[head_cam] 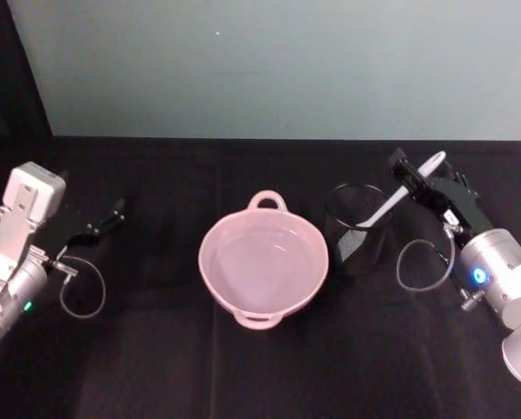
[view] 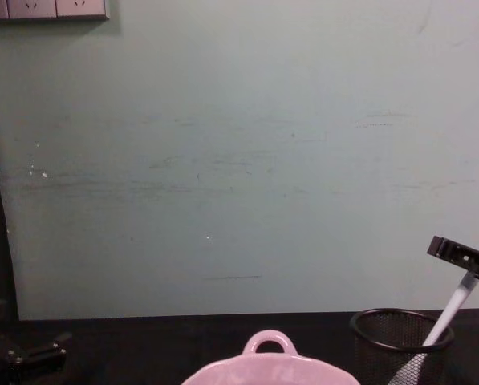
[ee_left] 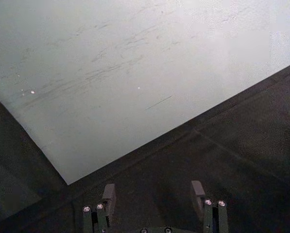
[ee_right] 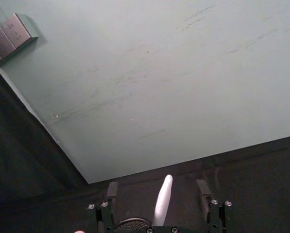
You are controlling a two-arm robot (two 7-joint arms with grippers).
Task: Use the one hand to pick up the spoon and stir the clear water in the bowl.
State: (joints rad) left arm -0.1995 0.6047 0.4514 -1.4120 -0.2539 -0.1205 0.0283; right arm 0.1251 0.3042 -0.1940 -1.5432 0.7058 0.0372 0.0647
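Note:
The pale pink bowl (head_cam: 263,262) with clear water sits mid-table; its loop handle (view: 267,343) points toward the wall. Just to its right stands a black mesh cup (head_cam: 358,229), and the white spoon (head_cam: 398,195) leans out of it up and to the right. My right gripper (head_cam: 424,175) is at the spoon's upper end. In the right wrist view the spoon handle (ee_right: 163,200) rises between its open fingers (ee_right: 111,190) without touching either. From the chest, the spoon (view: 452,311) slants up to the right gripper's dark finger (view: 460,253). My left gripper (head_cam: 112,215) rests open at the far left.
A black cloth (head_cam: 155,367) covers the table, and a pale green wall (view: 239,160) stands close behind it. Wall sockets (view: 46,8) sit high on the left. Grey cable loops hang by each wrist (head_cam: 417,266). Open cloth lies in front of the bowl.

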